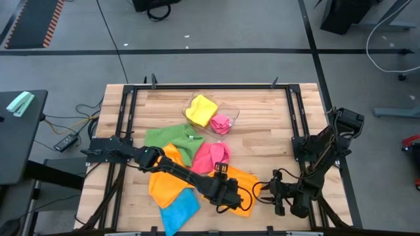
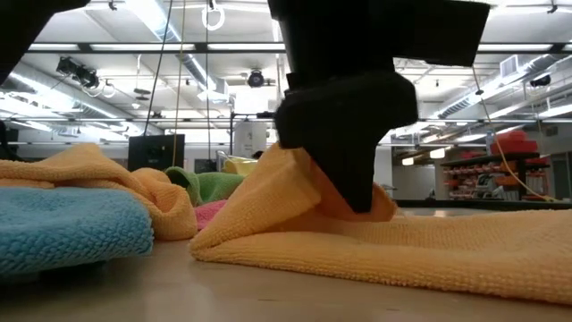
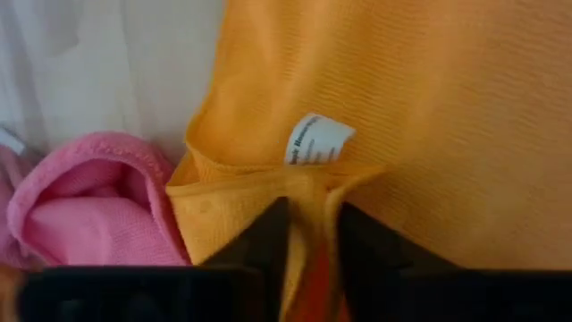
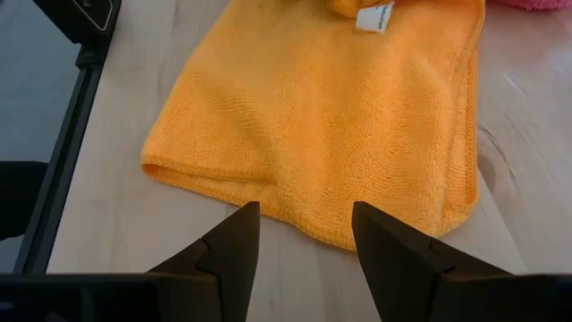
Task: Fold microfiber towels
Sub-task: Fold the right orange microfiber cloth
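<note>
An orange towel point(image 1: 248, 187) lies on the table near the front edge, right of centre. It also shows in the right wrist view point(image 4: 331, 116), with a white label point(image 3: 317, 141) by one edge. My left gripper point(image 1: 230, 195) stands on its left part, shut on a raised fold. My right gripper point(image 4: 304, 234) is open and empty, low over the table just right of the towel point(image 1: 266, 195). A second orange towel point(image 1: 167, 182), a blue one point(image 1: 178, 210), a pink one point(image 1: 210, 156) and a green one point(image 1: 170, 136) lie to the left. My left gripper pinches a bunched-up fold of the orange towel point(image 3: 308, 210) between its two fingers point(image 3: 264, 241), just beside the white label. The fingers come from above, pointing down. The fold stands up in a ridge point(image 2: 299, 183), and the rest of the towel lies flat on the table point(image 2: 465, 246).
A clear tray point(image 1: 231, 108) at the far middle of the table holds a yellow towel point(image 1: 201, 108) and a pink towel point(image 1: 222, 122). A black frame point(image 1: 296, 131) borders the tabletop. Bare wood point(image 1: 262, 141) shows between the tray and the orange towel.
</note>
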Controlling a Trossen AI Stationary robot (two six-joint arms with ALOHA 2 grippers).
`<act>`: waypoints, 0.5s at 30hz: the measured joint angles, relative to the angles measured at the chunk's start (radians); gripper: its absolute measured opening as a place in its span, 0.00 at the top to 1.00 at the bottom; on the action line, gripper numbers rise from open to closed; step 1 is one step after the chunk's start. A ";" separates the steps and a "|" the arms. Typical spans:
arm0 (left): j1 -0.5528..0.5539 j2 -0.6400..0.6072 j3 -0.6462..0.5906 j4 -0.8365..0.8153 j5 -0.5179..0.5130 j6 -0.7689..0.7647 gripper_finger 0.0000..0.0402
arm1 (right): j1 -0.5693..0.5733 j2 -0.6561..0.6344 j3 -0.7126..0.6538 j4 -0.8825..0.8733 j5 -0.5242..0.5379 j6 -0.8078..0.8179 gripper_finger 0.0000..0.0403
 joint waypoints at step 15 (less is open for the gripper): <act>-0.018 -0.122 0.028 -0.080 -0.081 -0.005 0.97 | 0.007 -0.004 0.000 0.008 0.016 -0.113 0.53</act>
